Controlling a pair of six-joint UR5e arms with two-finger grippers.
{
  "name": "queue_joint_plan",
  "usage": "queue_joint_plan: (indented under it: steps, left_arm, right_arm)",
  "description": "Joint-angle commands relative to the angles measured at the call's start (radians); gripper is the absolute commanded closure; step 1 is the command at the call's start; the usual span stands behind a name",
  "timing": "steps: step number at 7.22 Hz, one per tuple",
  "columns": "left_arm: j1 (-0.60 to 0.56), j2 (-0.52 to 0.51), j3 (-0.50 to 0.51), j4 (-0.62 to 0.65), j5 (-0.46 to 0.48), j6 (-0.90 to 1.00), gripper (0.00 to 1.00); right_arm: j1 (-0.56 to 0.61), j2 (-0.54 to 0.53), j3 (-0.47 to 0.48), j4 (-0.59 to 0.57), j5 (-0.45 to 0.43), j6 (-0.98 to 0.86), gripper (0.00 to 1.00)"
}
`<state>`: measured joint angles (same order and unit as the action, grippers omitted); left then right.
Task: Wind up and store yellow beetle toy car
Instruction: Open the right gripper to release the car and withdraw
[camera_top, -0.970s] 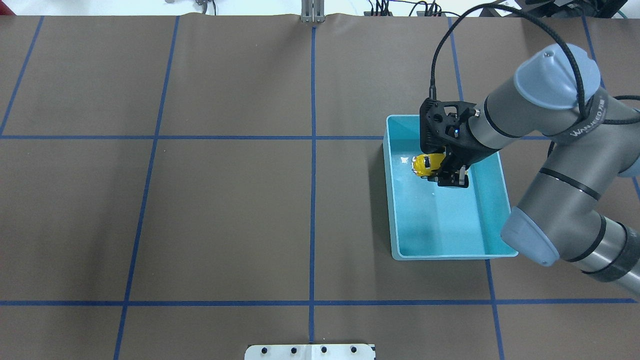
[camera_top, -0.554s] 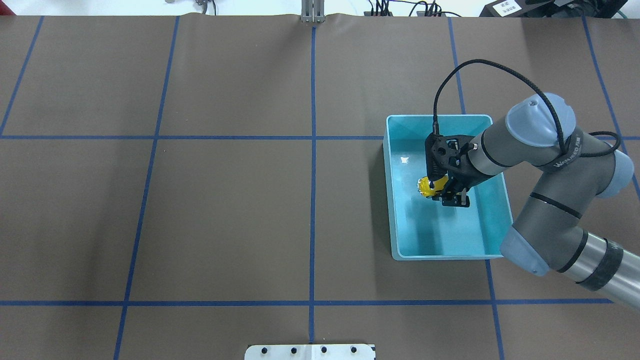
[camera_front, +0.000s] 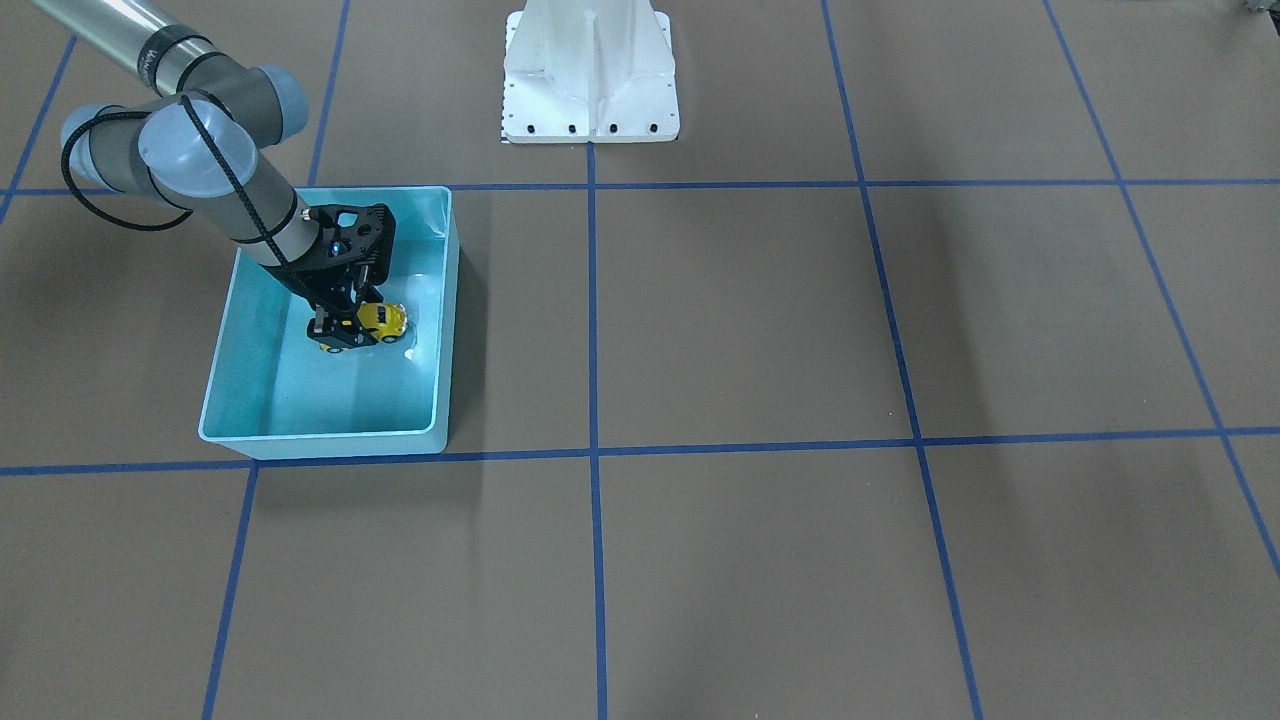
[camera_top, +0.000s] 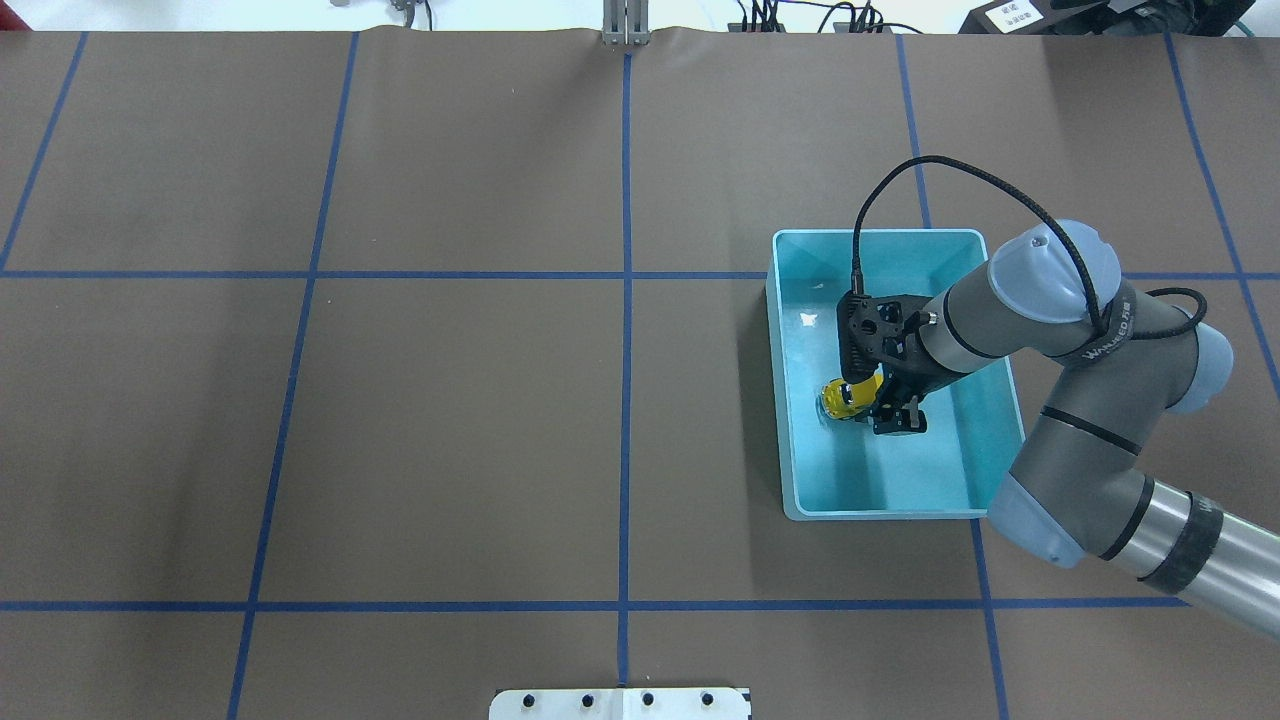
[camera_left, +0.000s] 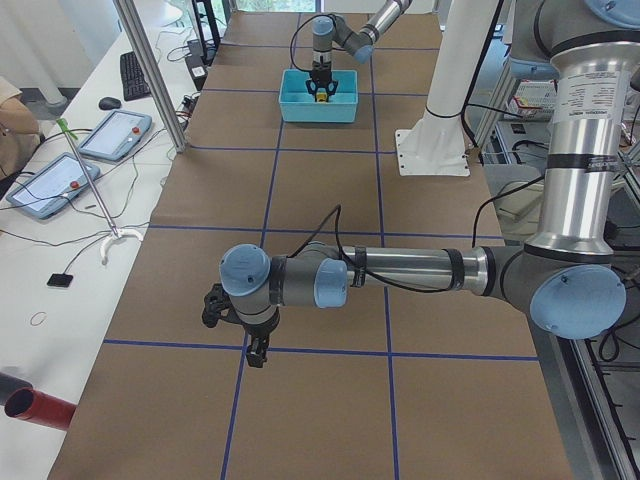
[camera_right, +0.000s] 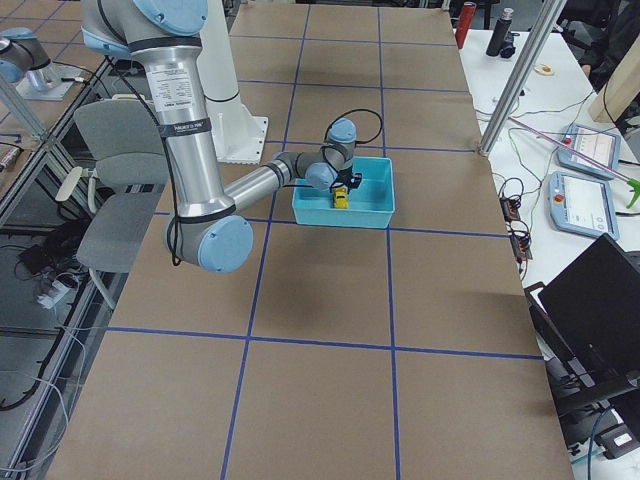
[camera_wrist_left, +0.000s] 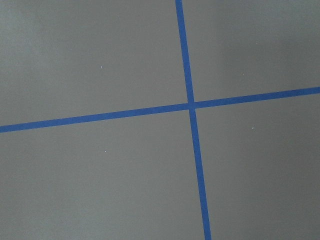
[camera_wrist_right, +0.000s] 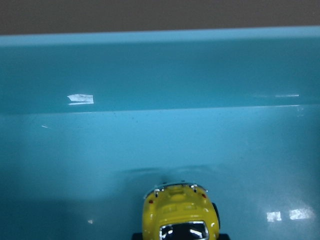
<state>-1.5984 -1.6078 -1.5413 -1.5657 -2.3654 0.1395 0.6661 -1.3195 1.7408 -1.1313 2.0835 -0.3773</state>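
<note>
The yellow beetle toy car (camera_top: 846, 396) is held in my right gripper (camera_top: 888, 412), low inside the teal bin (camera_top: 800, 480), close to its floor and towards the bin's left wall. The front-facing view shows the car (camera_front: 384, 319) sticking out sideways from the black fingers (camera_front: 335, 331). The right wrist view shows the car (camera_wrist_right: 180, 216) at the bottom centre, pointing at the bin's wall (camera_wrist_right: 160, 75). My left gripper (camera_left: 246, 345) shows only in the exterior left view, low over the table, far from the bin; I cannot tell whether it is open or shut.
Brown paper with blue tape lines (camera_wrist_left: 190, 106) covers the table. The white robot base (camera_front: 590, 80) stands behind the table's middle. The bin (camera_right: 340, 218) sits on the robot's right side. Operator tablets (camera_left: 115, 135) lie on a side bench.
My right arm has come down and towards the robot, carrying the car from high over the bin's far part to low in its middle, nearer the left wall.
</note>
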Motion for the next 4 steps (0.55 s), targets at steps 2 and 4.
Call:
queue_joint_plan:
  steps: [2, 4]
  left_arm:
    - [0.000, 0.000, 0.003, -0.001, 0.000, 0.000, 0.00]
    - [0.000, -0.001, 0.004, -0.001, 0.000, 0.000, 0.00]
  right_arm:
    - [0.175, -0.009, 0.183, -0.137, 0.172, 0.065, 0.00]
    - [0.419, 0.003, 0.224, -0.174, 0.340, 0.280, 0.00]
